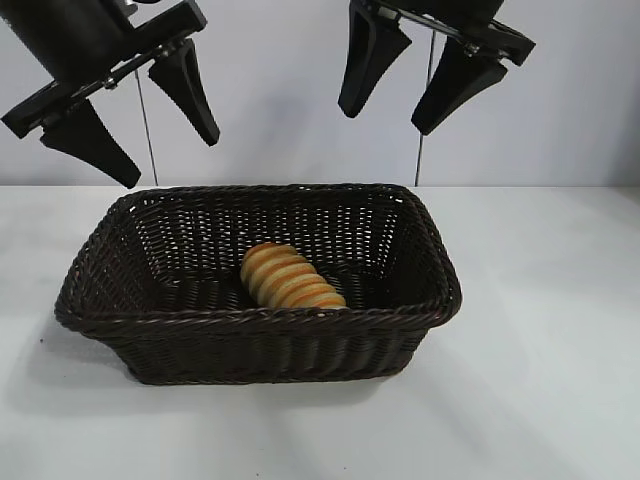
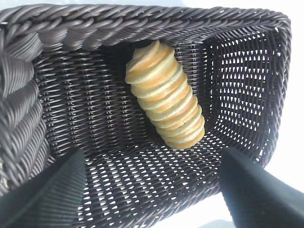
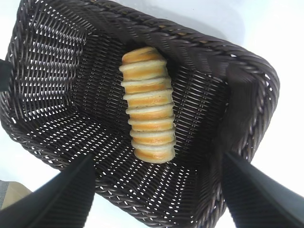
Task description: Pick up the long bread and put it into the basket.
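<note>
- Left end effector [image 1: 130, 115]: raised above the far side of the desk, over the right half of the basket. Its two dark fingers [image 1: 185, 88] are spread wide apart and hold nothing.
- In the left wrist view, the same end effector [image 2: 152, 190] frames the basket interior — both fingers [image 2: 47, 194] stand clear of the weave and clear of the bread.
- Basket [image 1: 95, 300]: a dark brown woven wicker container with flared sides and a braided rim, resting on the white desk [image 1: 560, 400] near its middle, with the long side parallel to the near edge of the desk.
- Long bread [image 1: 288, 277]: a golden-yellow loaf with orange-brown crosswise ridges, lying on the basket floor near the centre, set diagonally. One rounded end lies against the basket's near wall; the other points toward the far-left corner of the desk.
- The left wrist view shows the long bread [image 2: 166, 97] flat on the woven floor, with one end close to a basket wall [image 2: 142, 26].
- Right end effector [image 1: 400, 85]: raised above the desk's far-left area, over the left end of the basket. Its fingers [image 1: 370, 60] are fully parted and empty.
- In the right wrist view, the right end effector [image 3: 156, 190] looks down on the long bread [image 3: 147, 118] inside the basket [image 3: 237, 76] — no contact between the fingers [image 3: 256, 190] and either item.
</note>
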